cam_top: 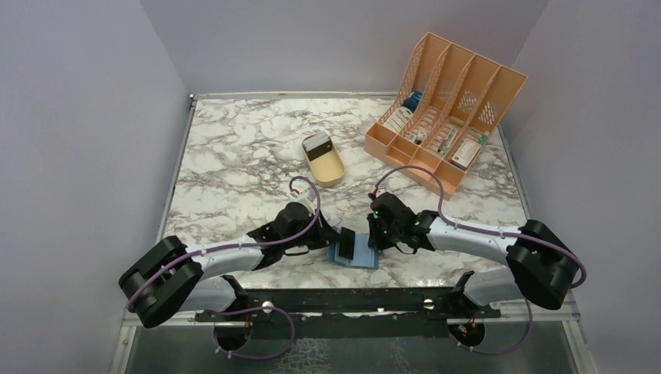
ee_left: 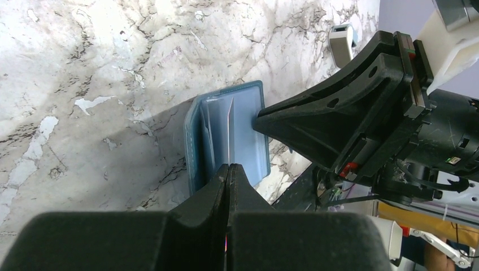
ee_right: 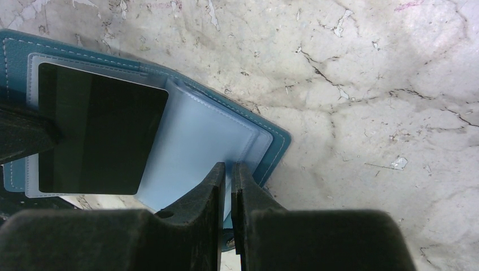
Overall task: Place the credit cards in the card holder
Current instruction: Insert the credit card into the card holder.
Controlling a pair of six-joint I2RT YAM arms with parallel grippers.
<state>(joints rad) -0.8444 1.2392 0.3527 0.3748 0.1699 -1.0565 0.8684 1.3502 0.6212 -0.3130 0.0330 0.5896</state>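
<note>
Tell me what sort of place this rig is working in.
Probably a lab test booth staged like a desk: a white-and-grey marble-patterned tabletop boxed in by plain pale walls, with an orange slotted plastic file rack and a tan oval shallow tray on it.

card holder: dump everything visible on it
The card holder is a flat folding wallet, leather-like, teal-blue outside with pale stitching, pale blue pockets inside. It lies open on the marble table near its front edge. A black card sits partly in one pocket, pinched by the left fingers. The right fingers clamp its pale blue edge.
</note>
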